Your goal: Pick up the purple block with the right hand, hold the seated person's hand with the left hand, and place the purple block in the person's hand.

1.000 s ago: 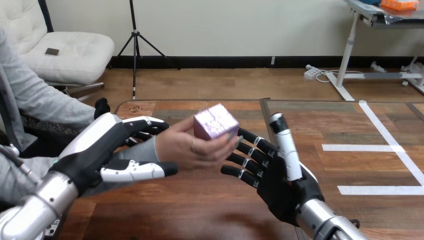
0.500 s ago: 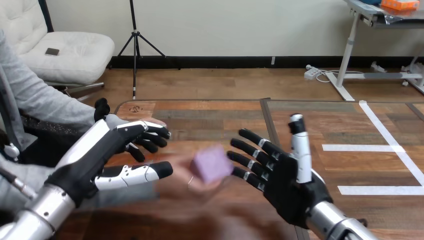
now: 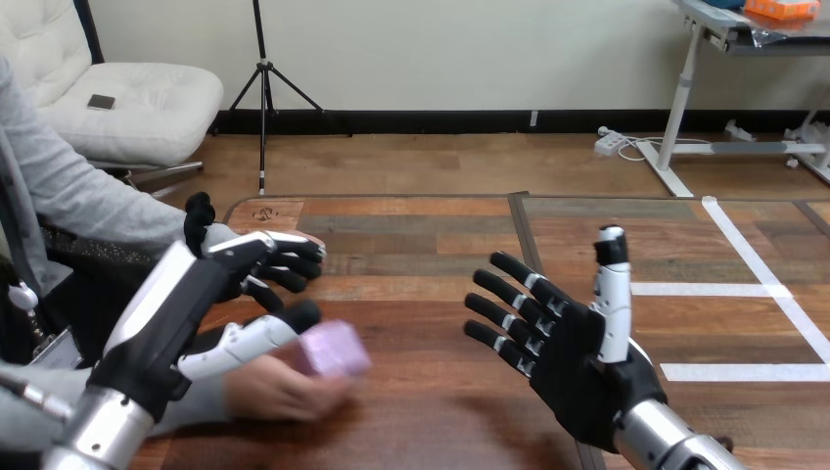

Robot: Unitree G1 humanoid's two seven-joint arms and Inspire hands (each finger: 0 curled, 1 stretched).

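The person's hand (image 3: 269, 389) has drawn back toward the wooden tabletop's (image 3: 431, 401) near left edge with the small purple block (image 3: 334, 350). Delivery appears complete; the robot's left hand (image 3: 184, 299) and right hand (image 3: 573, 357) are spread, grasping nothing.

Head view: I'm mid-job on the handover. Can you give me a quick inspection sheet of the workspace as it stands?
Surface: dark brown wooden table, with white tape lines on its right part.
Job's things: small purple cube-shaped block lies in the person's hand, low at the view's left.
Clutter: nothing seen.
Hands: left robot hand open, over the person's grey-sleeved forearm, thumb close beside the block; contact cannot be told. Right robot hand open, fingers spread, empty, apart from the block.
Cables: nothing seen on the table.
Surroundings: a person sits at the table's left side.
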